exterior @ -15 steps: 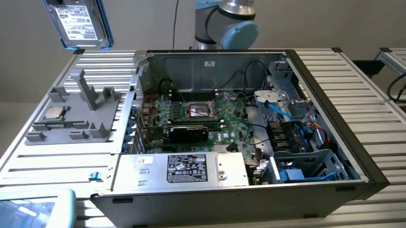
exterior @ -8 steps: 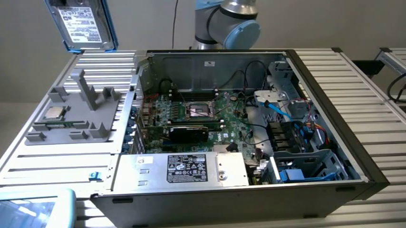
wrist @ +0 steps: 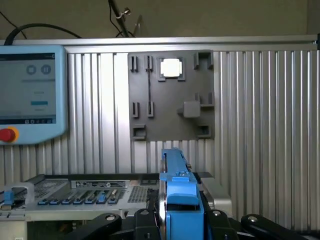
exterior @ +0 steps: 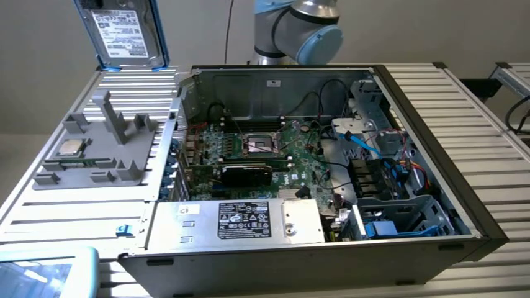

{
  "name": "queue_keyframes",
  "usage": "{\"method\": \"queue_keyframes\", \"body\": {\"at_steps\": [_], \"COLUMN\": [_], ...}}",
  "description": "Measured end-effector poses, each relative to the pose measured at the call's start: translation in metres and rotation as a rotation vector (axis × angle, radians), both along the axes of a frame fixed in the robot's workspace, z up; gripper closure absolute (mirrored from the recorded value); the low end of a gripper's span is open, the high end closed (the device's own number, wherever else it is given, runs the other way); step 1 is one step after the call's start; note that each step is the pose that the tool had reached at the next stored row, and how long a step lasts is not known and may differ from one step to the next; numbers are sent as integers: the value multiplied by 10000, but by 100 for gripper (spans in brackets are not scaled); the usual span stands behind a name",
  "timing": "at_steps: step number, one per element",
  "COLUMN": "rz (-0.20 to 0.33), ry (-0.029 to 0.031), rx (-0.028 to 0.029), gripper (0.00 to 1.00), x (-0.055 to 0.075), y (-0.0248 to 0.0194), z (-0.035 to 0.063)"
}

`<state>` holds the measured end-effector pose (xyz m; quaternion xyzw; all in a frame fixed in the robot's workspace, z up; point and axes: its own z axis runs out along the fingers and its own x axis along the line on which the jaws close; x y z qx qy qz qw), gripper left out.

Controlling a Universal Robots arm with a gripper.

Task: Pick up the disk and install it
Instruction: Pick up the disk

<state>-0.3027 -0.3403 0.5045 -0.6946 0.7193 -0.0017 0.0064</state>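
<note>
The disk [exterior: 124, 28] hangs in the air above the far corner of the table at the exterior view's left, upright, with its white label facing the camera and its blue carrier around it. In the wrist view the disk [wrist: 177, 190] shows edge-on as a blue carrier rail rising between the black fingers [wrist: 142, 220]. My gripper [wrist: 176, 222] is shut on the disk, with one finger on each flat side.
The open computer case [exterior: 431, 143] lies on the slatted table, with the motherboard [exterior: 273, 149], the silver power supply [exterior: 248, 220] and a blue-railed drive bay [exterior: 406, 217] inside. A grey fixture [exterior: 99, 149] holds a CPU chip [exterior: 71, 148]. A teach pendant [wrist: 30, 95] lies nearby.
</note>
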Motion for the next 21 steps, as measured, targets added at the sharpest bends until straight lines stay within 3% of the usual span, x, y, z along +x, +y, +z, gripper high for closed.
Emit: {"method": "queue_keyframes", "body": {"at_steps": [21], "rz": [0], "ry": [28], "rx": [0], "gripper": [63], "x": [874], "y": [-355], "z": [49]}}
